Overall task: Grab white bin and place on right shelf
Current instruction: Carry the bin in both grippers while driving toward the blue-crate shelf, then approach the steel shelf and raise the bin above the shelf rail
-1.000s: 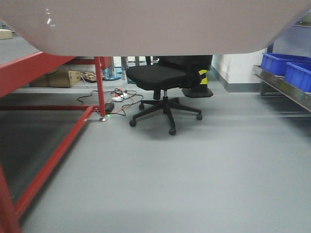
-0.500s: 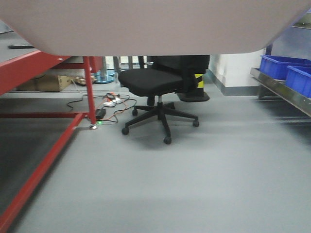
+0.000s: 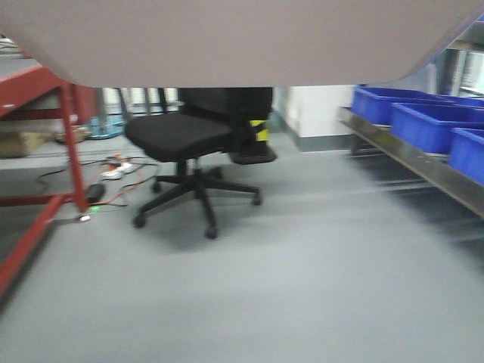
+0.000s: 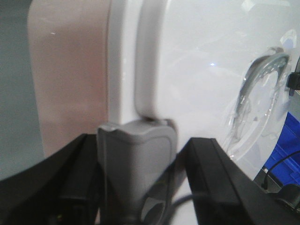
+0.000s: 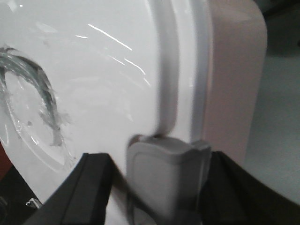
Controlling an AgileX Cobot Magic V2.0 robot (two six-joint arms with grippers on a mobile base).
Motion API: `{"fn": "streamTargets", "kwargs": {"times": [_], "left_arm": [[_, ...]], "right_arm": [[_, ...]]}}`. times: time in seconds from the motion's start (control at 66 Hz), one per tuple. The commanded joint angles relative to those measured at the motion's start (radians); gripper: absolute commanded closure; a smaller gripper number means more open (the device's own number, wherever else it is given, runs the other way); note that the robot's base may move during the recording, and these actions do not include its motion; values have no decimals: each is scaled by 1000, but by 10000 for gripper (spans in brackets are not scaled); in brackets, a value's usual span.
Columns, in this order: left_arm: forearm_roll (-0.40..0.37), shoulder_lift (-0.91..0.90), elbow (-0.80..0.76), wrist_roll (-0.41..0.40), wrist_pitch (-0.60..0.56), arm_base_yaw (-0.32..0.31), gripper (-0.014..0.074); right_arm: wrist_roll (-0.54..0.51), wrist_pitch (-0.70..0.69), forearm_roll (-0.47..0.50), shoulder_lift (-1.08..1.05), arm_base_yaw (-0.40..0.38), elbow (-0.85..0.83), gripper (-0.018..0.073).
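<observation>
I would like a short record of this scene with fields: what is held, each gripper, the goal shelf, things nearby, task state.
held: white bin, in the air, underside across the top of the front view
left gripper: shut around the bin's gray latch
right gripper: shut around the opposite gray latch
right shelf: steel, ahead on the right, carrying blue bins
nearby: black office chair, red-framed table
task state: bin not yet on the shelf

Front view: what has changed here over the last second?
The whole scene slid left: the office chair and red-framed table shifted toward the left edge, while the right shelf swung further into view, showing more blue bins. That suggests the robot is turning right. The white bin stayed put across the top of the view.
</observation>
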Motion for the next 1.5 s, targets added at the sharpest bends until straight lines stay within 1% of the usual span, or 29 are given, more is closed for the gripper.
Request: {"fn": "streamTargets", "kwargs": {"times": [0.0, 1.485], "left_arm": [[-195, -13, -35, 15, 63, -17, 357], [-195, -13, -35, 15, 63, -17, 357]], "right_arm": [[-9, 90, 204, -9, 12, -36, 162], [-9, 91, 204, -11, 12, -36, 162]]}}
